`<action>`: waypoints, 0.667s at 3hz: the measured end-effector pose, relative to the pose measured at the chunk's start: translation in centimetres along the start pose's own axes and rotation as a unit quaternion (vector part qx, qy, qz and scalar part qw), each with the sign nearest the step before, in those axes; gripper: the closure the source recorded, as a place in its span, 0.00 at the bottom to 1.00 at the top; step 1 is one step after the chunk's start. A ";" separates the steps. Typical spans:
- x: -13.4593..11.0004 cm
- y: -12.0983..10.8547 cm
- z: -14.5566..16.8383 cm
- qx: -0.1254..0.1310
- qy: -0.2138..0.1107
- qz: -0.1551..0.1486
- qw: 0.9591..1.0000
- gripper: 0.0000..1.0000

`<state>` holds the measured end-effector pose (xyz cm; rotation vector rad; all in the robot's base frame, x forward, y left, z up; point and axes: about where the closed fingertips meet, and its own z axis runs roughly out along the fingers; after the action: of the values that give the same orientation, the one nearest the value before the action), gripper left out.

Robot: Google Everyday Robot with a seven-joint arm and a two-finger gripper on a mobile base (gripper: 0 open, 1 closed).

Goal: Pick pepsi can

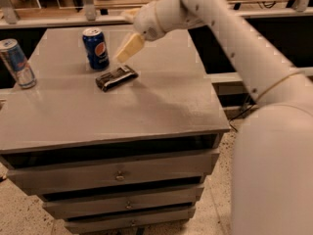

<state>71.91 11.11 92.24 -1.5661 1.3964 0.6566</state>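
Note:
The pepsi can (96, 48), short and dark blue with a round logo and a silver top, stands upright at the back left of the grey cabinet top (161, 106). My gripper (121, 37) hangs just right of the can, a little above the surface, and is apart from it. It is open and empty. One cream finger (128, 48) points down-left toward the can; the other finger (129, 14) shows higher up behind it.
A flat dark wrapped bar (116, 77) lies in front of the can, below the gripper. A taller silver-and-blue can (17, 63) stands at the left edge. The cabinet has drawers (120, 175) below. My white arm (254, 58) crosses the right side.

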 end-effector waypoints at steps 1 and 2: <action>0.9 -0.9 4.3 -0.027 -0.048 0.040 0.998 0.00; 0.8 -1.3 6.7 -0.044 -0.068 0.049 0.996 0.00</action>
<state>74.52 16.54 88.95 -1.4975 1.3640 0.8782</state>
